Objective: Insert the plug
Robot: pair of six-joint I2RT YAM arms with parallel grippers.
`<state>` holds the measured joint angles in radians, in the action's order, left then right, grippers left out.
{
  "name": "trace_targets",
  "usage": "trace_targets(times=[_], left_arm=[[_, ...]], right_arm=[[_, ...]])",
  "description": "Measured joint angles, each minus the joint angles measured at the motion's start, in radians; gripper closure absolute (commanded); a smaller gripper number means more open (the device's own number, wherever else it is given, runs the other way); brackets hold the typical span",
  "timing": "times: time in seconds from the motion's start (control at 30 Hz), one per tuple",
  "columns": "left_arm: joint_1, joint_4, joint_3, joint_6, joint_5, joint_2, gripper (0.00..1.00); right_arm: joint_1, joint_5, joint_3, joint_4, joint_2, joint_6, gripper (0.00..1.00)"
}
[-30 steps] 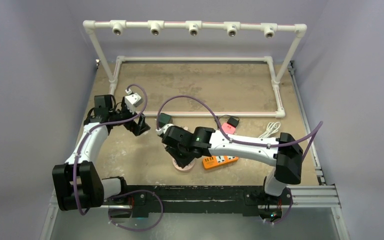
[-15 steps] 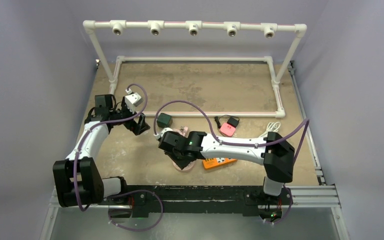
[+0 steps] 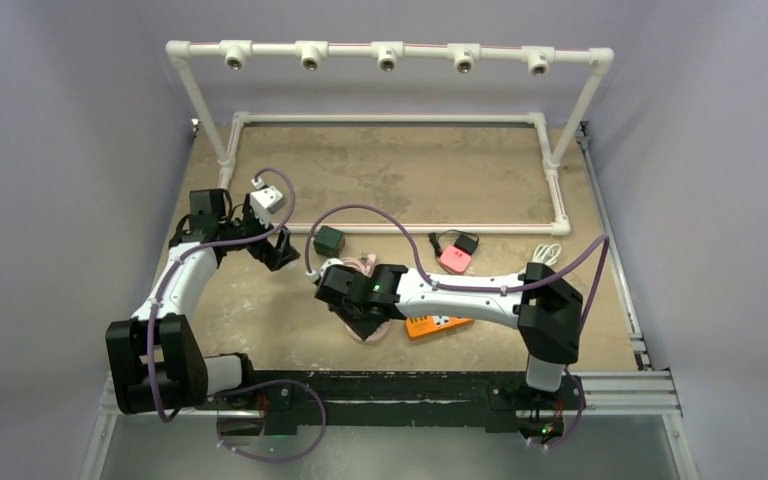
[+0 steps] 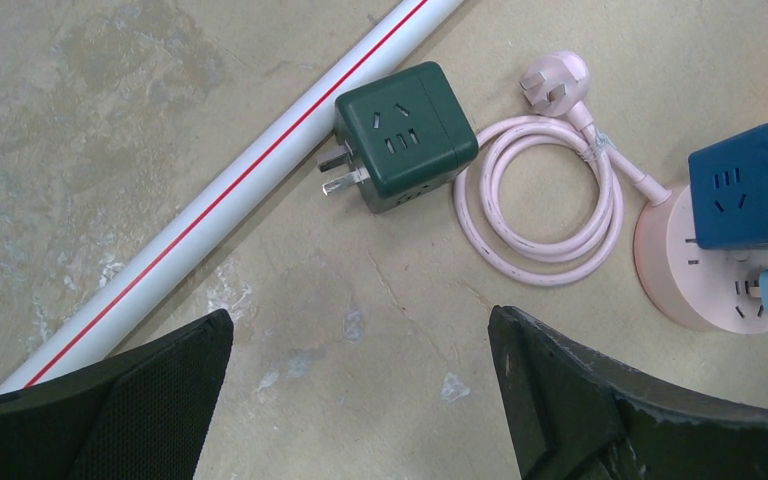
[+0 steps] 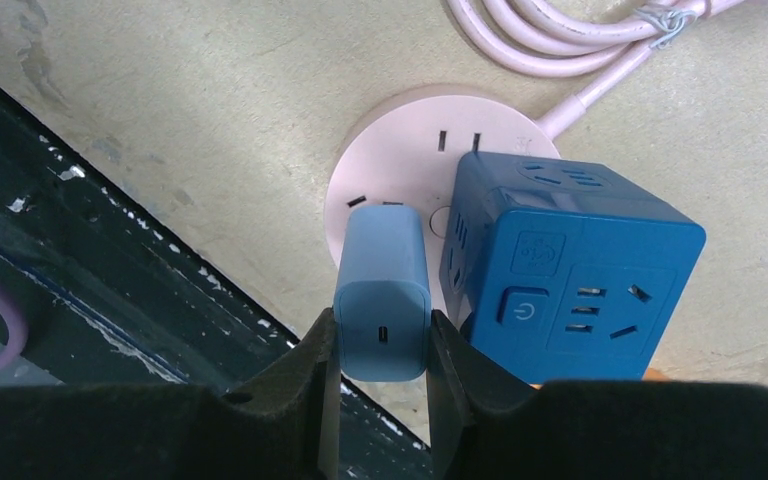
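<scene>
The light-blue plug (image 5: 382, 295) is being pinched at its sides by the right gripper (image 5: 382, 335) and is being held over the pink round socket hub (image 5: 380, 170), just beside the blue cube adapter (image 5: 570, 270) seated on that hub. Well apart from the hub, the left gripper (image 4: 360, 380) is being held with its fingers spread wide.

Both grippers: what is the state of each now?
Left gripper: open, holding nothing.
Right gripper: closed on the light blue rectangular plastic plug.

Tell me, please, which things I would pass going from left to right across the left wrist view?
Green cube adapter → coiled pink cable → blue cube adapter. The white pipe and the round pink socket base overlap these, so I left them out.
</scene>
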<state>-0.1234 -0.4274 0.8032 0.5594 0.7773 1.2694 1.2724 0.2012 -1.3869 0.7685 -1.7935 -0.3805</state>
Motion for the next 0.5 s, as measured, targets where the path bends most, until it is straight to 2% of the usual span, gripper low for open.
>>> trace_targets(times=[0.5], left_arm=[[0.000, -0.006, 0.000, 0.010, 0.001, 0.000, 0.02]], right_arm=[[0.000, 0.018, 0.000, -0.006, 0.000, 0.000, 1.00]])
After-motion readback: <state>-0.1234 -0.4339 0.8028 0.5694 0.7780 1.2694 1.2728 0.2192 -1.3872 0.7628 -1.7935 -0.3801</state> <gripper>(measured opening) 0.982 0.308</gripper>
